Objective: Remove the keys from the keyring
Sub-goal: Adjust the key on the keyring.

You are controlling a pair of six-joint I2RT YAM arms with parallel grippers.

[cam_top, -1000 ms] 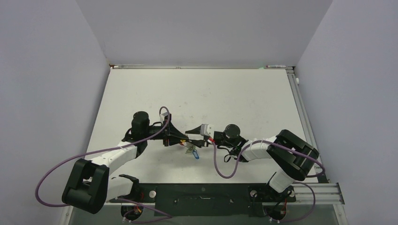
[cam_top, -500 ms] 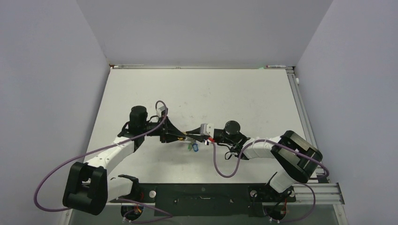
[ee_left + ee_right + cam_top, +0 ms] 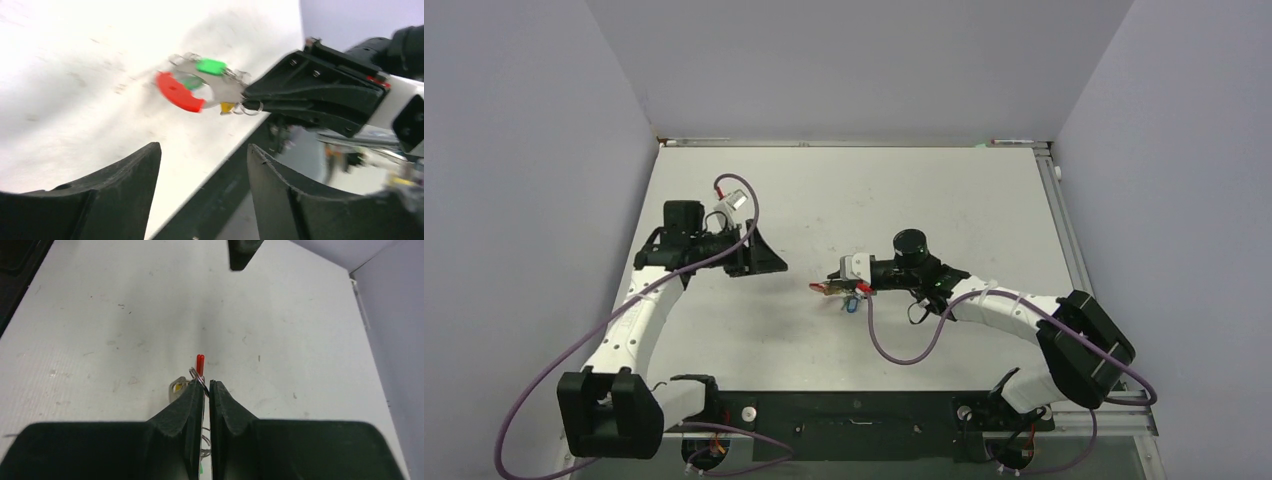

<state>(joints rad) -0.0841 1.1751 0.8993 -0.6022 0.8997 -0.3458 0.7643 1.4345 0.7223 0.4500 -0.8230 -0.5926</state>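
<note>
Red-strapped keyring [image 3: 180, 92], 1 only, hangs clamped in the right gripper [image 3: 206, 385] over the table's [image 3: 924, 190] middle, with 3 tagged keys [image 3: 211, 66] showing: green, yellow, blue. Toward the left edge the left gripper [image 3: 204, 149] stands apart. Scuffed white table, 3 pale walls [image 3: 854, 60].

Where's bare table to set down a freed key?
Free: the far half of the white table, and its right side. Crowded: the centre, where the right tool pinches the thin silver ring with red plastic strap and its small colour-tagged keys; the open left tool faces it.
</note>
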